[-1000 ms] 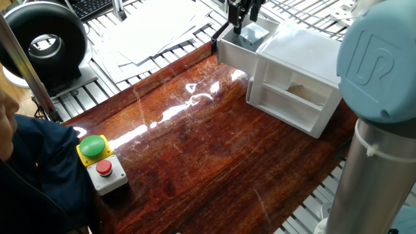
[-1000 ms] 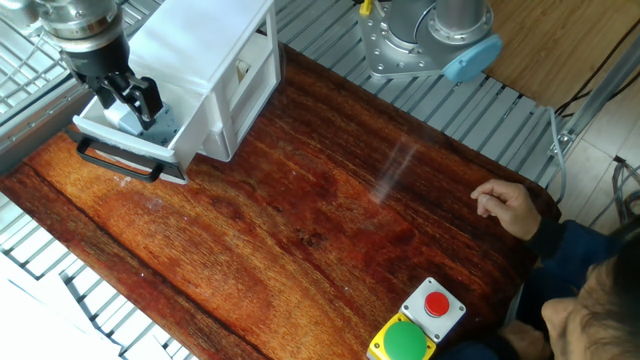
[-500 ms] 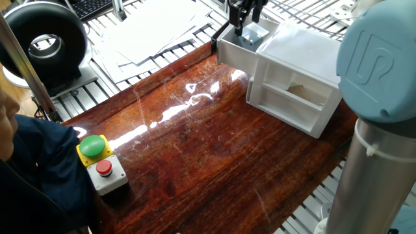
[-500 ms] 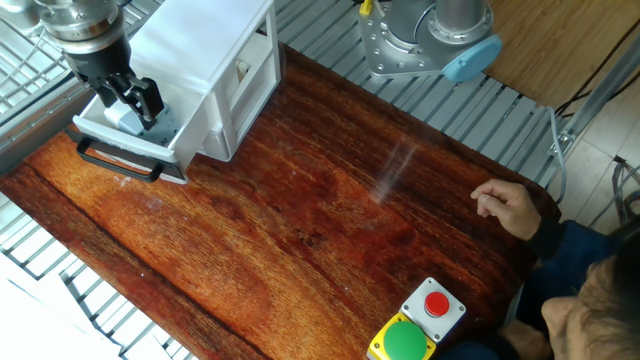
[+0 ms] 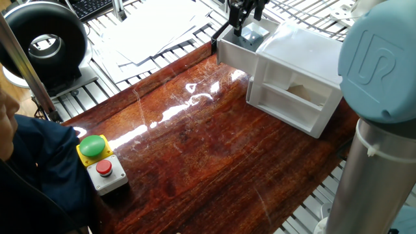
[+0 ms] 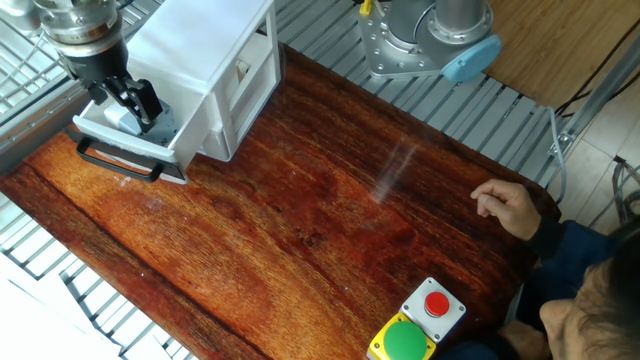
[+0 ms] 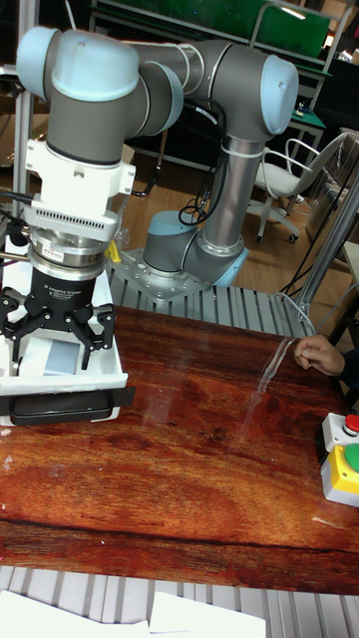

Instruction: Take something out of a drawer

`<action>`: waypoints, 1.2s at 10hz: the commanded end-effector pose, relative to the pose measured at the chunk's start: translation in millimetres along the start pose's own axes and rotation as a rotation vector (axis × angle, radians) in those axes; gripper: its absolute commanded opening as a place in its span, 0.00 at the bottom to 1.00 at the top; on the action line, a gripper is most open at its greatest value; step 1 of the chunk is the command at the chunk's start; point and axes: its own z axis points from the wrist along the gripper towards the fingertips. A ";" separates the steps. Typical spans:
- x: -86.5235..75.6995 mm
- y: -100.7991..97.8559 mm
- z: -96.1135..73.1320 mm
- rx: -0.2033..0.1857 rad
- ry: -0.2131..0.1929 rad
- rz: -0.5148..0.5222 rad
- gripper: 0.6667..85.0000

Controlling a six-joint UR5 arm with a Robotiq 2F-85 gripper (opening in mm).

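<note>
White drawer (image 6: pixel 150 150), pulled out at the tabletop's corner, with gripper (image 6: pixel 122 103) fingers open around the cube (image 6: pixel 126 120)

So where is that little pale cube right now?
In the tall fixed view, the cube sits between the gripper's fingers in the pulled-out upper drawer, at the table's left end.

The arm (image 7: pixel 224 150) is showing grey metal tubes joined by pale blue caps, one cap bearing a raised UR mark (image 5: pixel 379 57), with black cables (image 7: pixel 199 204) running near the base and a white ribbed collar sitting above the black two-finger gripper (image 7: pixel 56 337).
</note>
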 end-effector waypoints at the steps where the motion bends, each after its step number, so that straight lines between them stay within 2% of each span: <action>1: -0.2 3.6 2.4 -0.016 -0.004 0.003 0.97; 4: -1.4 -2.9 9.8 -0.007 -0.023 -0.017 0.97; 9: -9.6 0.4 14.5 -0.019 -0.052 -0.007 0.95; 10: -10.1 1.6 15.0 -0.021 -0.052 0.005 0.89; 11: -8.9 1.1 15.7 -0.016 -0.045 0.022 0.77; 12: -4.9 -1.5 15.8 -0.002 -0.026 0.048 0.58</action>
